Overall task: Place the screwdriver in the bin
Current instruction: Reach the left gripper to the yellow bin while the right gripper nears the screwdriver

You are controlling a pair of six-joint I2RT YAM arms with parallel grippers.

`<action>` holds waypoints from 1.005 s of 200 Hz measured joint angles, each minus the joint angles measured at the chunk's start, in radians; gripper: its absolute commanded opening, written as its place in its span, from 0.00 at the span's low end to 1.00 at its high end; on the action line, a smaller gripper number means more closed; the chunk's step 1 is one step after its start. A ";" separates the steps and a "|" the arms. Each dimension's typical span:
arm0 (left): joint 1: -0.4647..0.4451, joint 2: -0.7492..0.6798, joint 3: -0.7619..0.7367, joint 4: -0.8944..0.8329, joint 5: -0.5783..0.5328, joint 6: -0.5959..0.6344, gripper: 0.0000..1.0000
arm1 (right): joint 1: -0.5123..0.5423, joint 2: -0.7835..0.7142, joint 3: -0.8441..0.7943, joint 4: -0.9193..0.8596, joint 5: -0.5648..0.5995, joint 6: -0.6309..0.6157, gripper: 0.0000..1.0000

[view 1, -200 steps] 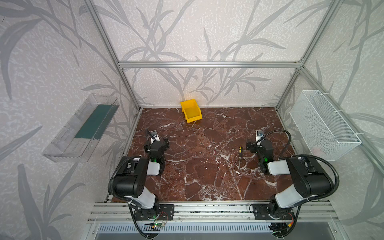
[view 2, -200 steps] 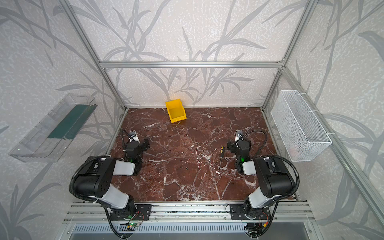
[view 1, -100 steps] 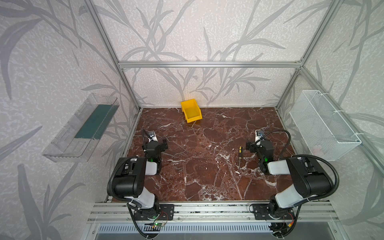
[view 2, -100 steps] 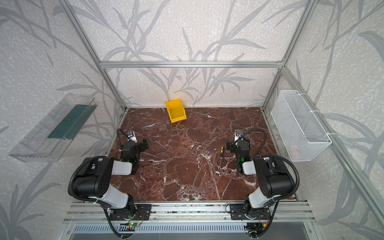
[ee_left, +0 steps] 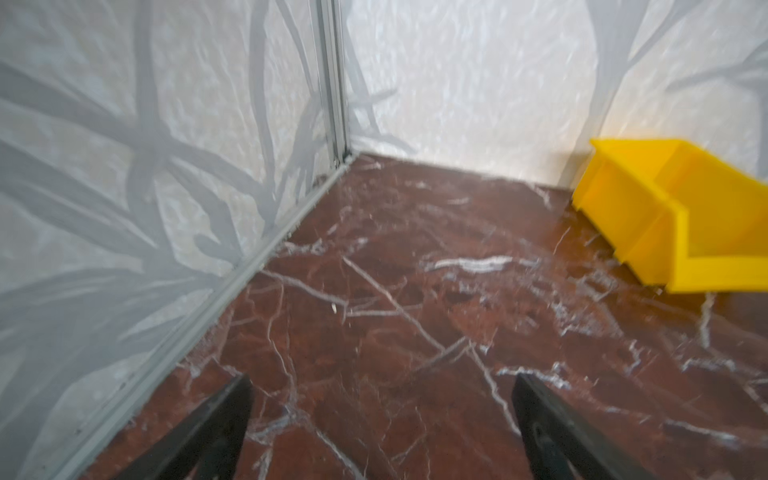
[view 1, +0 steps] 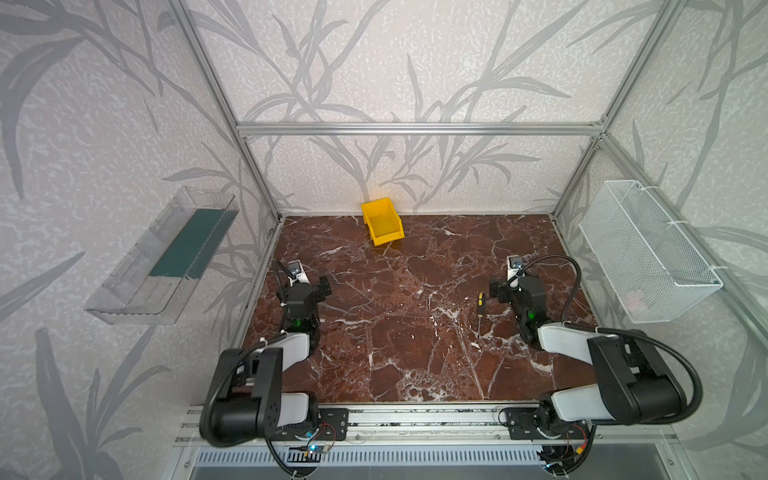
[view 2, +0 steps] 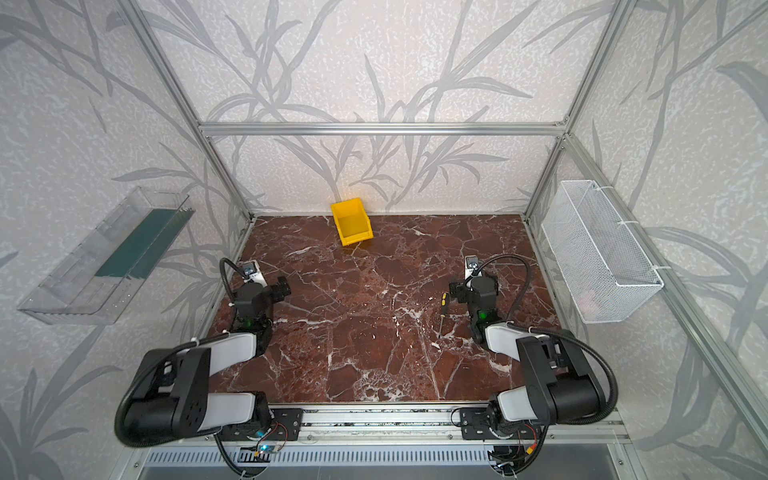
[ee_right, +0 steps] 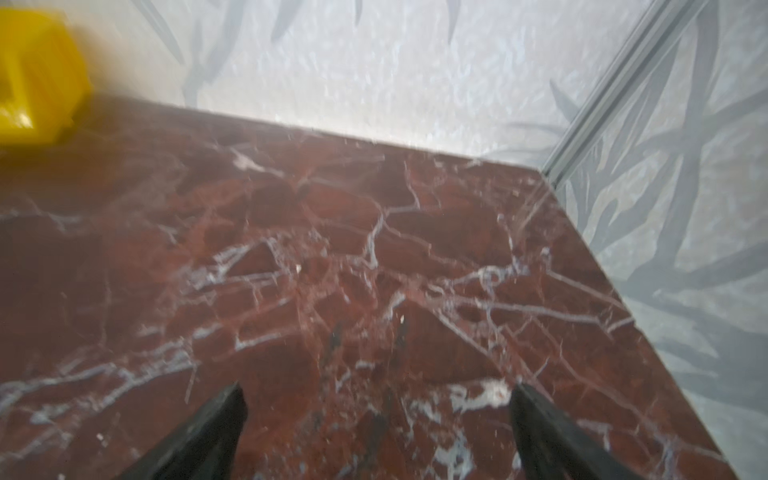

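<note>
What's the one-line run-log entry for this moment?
screwdriver: on table, untouched | bin: empty | left gripper: open | right gripper: open, beside screwdriver

I am seeing the counter [view 1: 415,332] showing as polished red-brown marble with white veins, giving off a soft gloss. The bin [view 1: 381,222] is looking like smooth, slightly shiny yellow plastic. The screwdriver [view 1: 480,305] is showing a thin bright metal shaft. The basket [view 1: 640,249] is reading as white wire mesh, the tray [view 1: 137,286] as clear glossy plastic, and the frame bar [view 1: 415,129] as matt aluminium.
</note>
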 measured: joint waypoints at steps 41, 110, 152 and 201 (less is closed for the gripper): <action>-0.021 -0.271 0.209 -0.369 0.009 -0.051 0.99 | -0.011 -0.179 0.180 -0.239 -0.098 0.169 1.00; -0.175 -0.041 0.508 -0.747 0.079 0.022 0.99 | 0.049 -0.097 0.336 -0.523 -0.373 0.380 0.99; -0.178 0.280 0.713 -0.798 0.109 -0.053 0.99 | 0.207 -0.098 0.377 -0.705 -0.266 0.341 0.99; -0.261 0.626 1.074 -0.873 0.084 -0.126 0.95 | 0.256 -0.145 0.299 -0.841 -0.146 0.321 0.99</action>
